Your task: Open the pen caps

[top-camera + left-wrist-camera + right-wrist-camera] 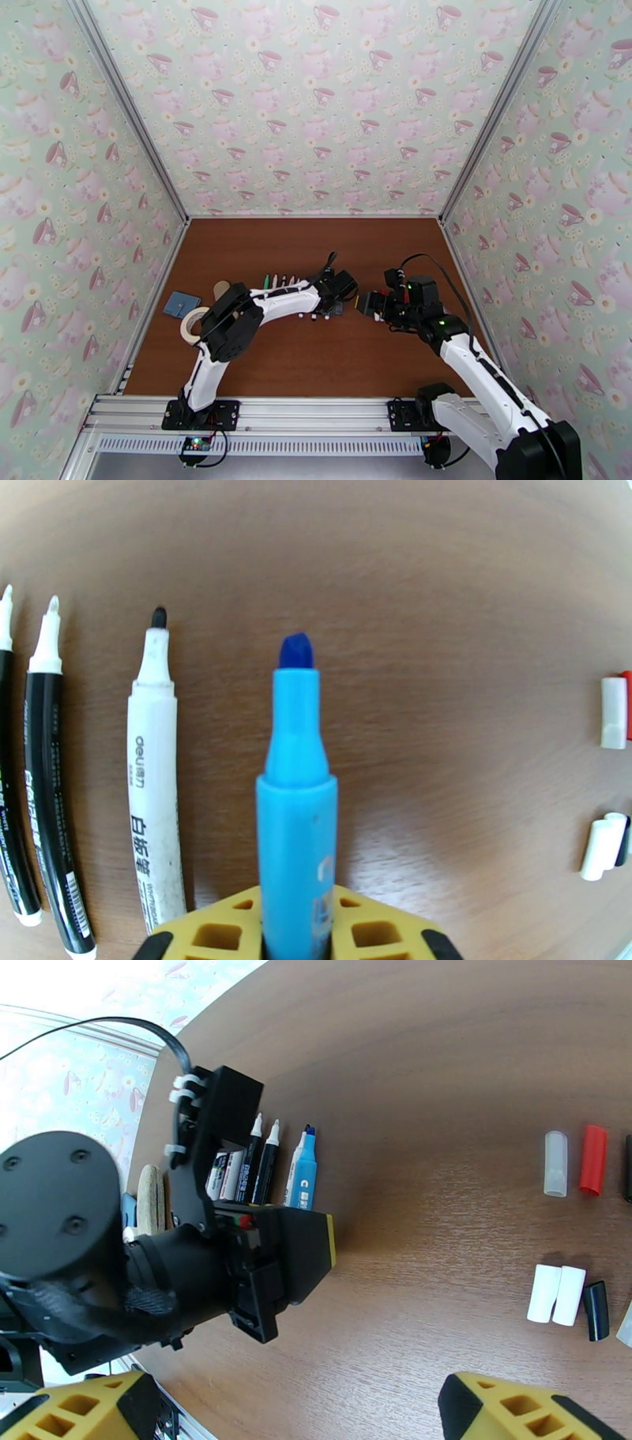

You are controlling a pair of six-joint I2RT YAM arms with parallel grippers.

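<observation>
- While our left hand (296, 934) grips the uncapped blue pen (294, 796), our right hand (296, 1414) gapes wide, empty.
- Loose caps (557, 1295) lie near the surface's (442, 1078) middle.

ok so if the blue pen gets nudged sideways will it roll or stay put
Probably stays put: the blue pen has a rounded, smooth-looking barrel, but our left hand grips it. Likely stiff and light, being slim plastic.

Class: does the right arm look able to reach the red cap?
Probably yes: right claw stands open, the red cap lies uncovered on the table, though a clear cap sits close beside it.
</observation>
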